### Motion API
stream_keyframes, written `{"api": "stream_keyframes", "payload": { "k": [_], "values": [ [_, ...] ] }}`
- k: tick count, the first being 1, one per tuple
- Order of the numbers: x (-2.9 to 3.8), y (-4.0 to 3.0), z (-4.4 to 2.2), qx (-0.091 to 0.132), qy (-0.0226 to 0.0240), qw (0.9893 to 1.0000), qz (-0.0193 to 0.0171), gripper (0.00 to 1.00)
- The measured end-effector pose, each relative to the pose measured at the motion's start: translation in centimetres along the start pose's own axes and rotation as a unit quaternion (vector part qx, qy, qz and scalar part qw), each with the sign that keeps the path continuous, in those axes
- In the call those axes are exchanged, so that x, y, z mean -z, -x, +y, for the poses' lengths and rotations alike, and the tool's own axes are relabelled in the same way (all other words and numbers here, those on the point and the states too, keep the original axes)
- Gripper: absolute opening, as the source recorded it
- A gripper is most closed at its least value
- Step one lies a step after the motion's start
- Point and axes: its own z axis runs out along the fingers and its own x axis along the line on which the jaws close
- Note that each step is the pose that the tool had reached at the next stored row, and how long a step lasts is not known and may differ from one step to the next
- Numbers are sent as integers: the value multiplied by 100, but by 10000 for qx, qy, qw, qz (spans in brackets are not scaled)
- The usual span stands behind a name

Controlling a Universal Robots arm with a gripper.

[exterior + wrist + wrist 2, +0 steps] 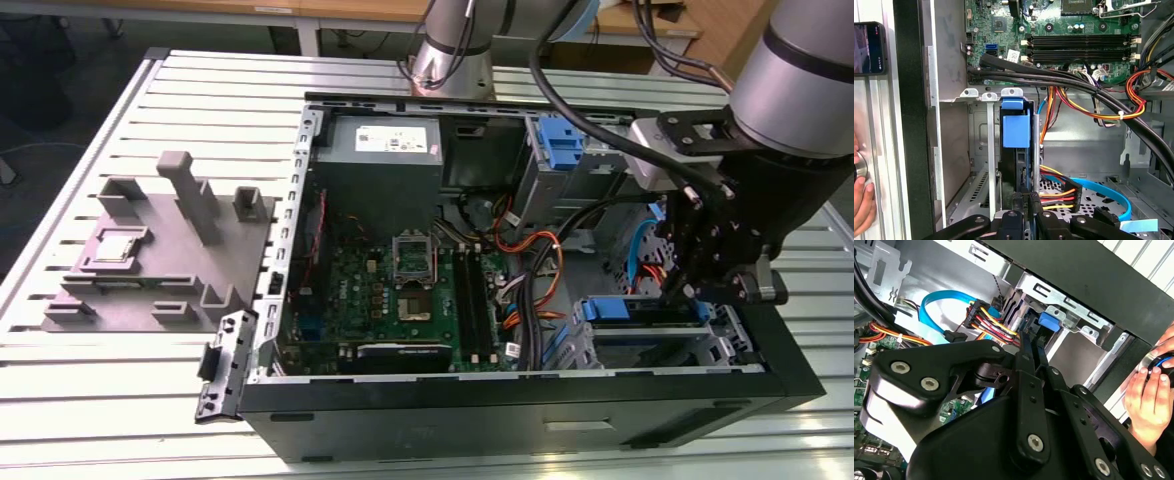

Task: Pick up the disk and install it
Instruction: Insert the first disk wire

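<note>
Disk (1015,131) stands edge-on in the drive bay (979,145), apparently part-seated; gripper (1026,202) fingers clench its end.

Arm reaching down steeply, gripper (697,290) low, fingers (1026,210) seemingly pinched close, a person's hand (1149,390) nearby

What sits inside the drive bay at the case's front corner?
The disk stands on edge in the metal bay, its blue frame tab showing on top. The pincer sits at its edge; the arm hides the disk's lower part and connectors.
</note>
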Motion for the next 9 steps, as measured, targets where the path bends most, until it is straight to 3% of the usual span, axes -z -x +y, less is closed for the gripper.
{"api": "stream_keyframes", "payload": {
  "k": [9],
  "values": [
    [-21,1,3,0,-9,10000,-1,16]
  ]
}}
